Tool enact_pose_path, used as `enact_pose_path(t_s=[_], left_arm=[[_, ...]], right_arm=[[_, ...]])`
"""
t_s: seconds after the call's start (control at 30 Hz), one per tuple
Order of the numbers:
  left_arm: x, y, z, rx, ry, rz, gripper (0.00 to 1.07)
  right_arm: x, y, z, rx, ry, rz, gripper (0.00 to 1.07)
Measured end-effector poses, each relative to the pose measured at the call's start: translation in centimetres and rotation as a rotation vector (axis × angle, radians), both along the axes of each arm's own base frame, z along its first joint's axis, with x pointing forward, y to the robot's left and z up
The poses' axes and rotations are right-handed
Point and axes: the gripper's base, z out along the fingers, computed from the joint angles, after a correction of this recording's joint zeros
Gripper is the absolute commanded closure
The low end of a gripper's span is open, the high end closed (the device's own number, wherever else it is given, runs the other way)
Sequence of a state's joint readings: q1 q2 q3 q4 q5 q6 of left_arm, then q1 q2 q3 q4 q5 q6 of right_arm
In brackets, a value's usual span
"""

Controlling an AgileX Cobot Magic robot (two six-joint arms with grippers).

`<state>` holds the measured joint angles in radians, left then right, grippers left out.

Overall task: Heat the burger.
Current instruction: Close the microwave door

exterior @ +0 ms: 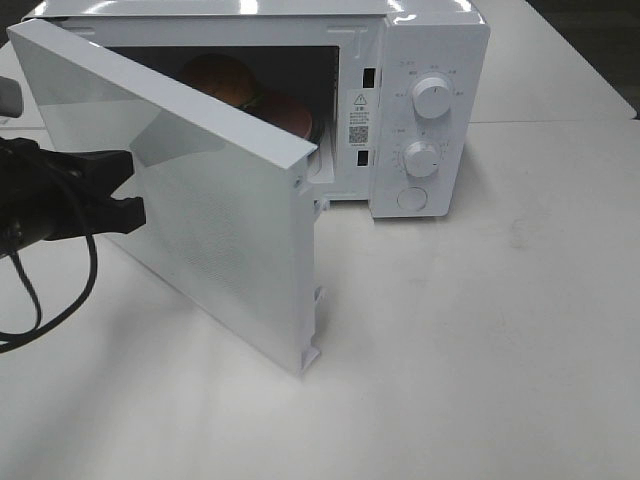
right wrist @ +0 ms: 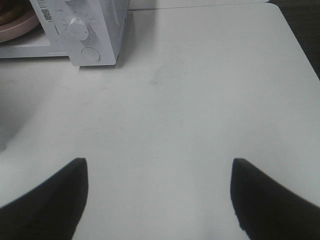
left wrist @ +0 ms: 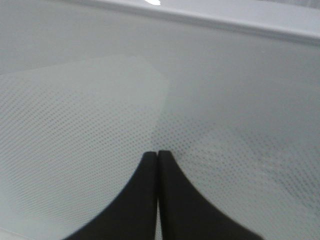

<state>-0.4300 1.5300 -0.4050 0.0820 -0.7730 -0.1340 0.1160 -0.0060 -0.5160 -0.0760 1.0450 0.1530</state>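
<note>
The burger [exterior: 222, 79] sits inside the white microwave [exterior: 436, 42] on a pink plate [exterior: 298, 118]; only its golden-brown bun shows above the door. The microwave door [exterior: 220, 220] stands half open, swung toward the front. My left gripper [exterior: 128, 190] is shut and empty, its tips against the door's outer face; in the left wrist view the shut fingertips [left wrist: 150, 165] press on the dotted door panel [left wrist: 100, 100]. My right gripper [right wrist: 159, 200] is open and empty above the bare table, out of the exterior view. The plate's edge [right wrist: 20, 27] shows in the right wrist view.
The microwave's control panel has two dials [exterior: 432, 97] [exterior: 421, 158] and a round door button [exterior: 411, 198]. A black cable [exterior: 60, 300] hangs from my left arm. The white table [exterior: 480, 350] stretches in front and to the right.
</note>
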Motion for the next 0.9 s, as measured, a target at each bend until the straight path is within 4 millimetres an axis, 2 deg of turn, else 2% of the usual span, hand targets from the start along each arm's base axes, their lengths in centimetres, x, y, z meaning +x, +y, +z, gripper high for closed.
enact_pose_path(t_s=[0.07, 0.27, 0.33, 0.6, 0.9], left_arm=[[0.5, -1.2, -0.2, -0.010, 0.008, -0.013, 1.07], [1.1, -2.4, -0.2, -0.022, 0.011, -0.027, 1.07], [1.8, -3.5, -0.1, -0.035, 0.006, -0.037, 1.07], [3.1, -4.8, 0.0, -0.055, 0.019, -0.024, 1.07], [5.7, -6.5, 0.4, -0.060, 0.021, -0.022, 1.07]], right_arm=[[0.0, 0.0, 0.0, 0.000, 0.000, 0.000, 0.32], [0.0, 0.0, 0.0, 0.000, 0.000, 0.000, 0.32], [0.0, 0.0, 0.0, 0.000, 0.000, 0.000, 0.32], [0.0, 0.0, 0.0, 0.000, 0.000, 0.000, 0.32], [0.0, 0.0, 0.0, 0.000, 0.000, 0.000, 0.32]])
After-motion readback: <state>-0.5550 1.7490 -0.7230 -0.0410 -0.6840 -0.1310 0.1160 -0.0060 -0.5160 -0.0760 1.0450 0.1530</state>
